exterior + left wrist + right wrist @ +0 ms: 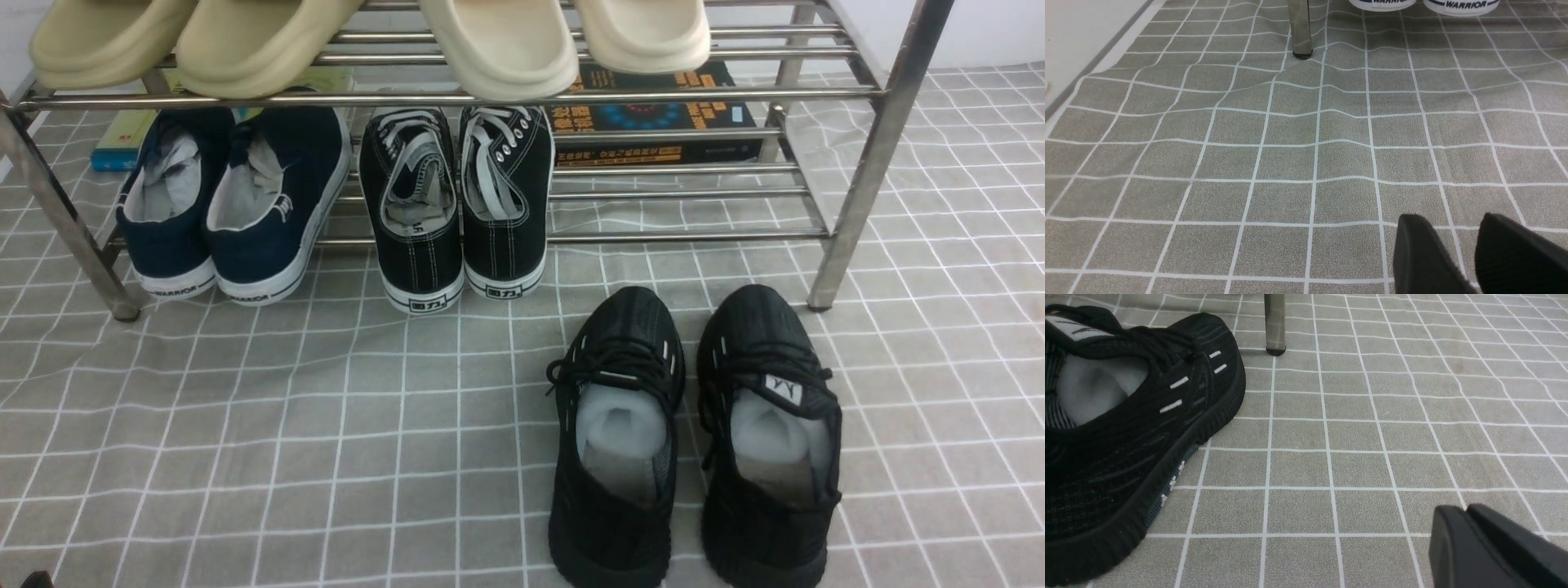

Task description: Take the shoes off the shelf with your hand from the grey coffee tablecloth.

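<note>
The shoes, two all-black knit sneakers (624,327) (755,322) with white stuffing, stand side by side on the grey coffee tablecloth (326,425), just in front of the shelf (849,204) and off its bars. The right wrist view shows one sneaker (1147,416) close by, with my right gripper (1461,508) beside it, apart from it, fingers pressed together and empty. My left gripper (1453,222) hangs open over bare cloth (1290,163), short of a shelf leg (1300,28). Only the tip of my left gripper appears in the front view.
The lower tier holds navy white-soled shoes (237,196) and black canvas shoes (453,204). Beige slippers (269,41) lie on the top tier, with books (653,114) behind the rack. A shelf leg (1275,322) stands past the sneaker. The cloth ends at a white floor (1077,32).
</note>
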{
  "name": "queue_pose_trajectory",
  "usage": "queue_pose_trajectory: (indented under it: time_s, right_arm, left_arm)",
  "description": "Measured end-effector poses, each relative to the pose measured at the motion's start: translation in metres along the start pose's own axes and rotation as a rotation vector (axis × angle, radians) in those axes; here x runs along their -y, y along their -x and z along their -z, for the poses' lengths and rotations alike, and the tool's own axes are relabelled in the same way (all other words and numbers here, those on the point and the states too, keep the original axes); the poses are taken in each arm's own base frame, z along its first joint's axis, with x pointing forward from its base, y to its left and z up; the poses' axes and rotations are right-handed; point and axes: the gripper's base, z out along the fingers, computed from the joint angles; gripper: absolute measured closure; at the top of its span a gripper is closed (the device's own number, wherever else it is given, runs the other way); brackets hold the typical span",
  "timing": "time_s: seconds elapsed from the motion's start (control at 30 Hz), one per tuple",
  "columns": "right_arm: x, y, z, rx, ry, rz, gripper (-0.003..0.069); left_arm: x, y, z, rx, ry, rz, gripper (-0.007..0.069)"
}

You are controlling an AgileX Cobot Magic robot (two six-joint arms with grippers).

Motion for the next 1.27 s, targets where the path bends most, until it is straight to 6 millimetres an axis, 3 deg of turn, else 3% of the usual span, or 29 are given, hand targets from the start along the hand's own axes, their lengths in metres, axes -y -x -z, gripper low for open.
queue_pose_trajectory:
  time_s: [1.27]
  right_arm:
    - [0.0000, 0.0000, 0.0000, 0.000, 0.000, 0.000, 0.0564]
  left_arm:
    - [0.0000, 0.0000, 0.0000, 0.000, 0.000, 0.000, 0.0384]
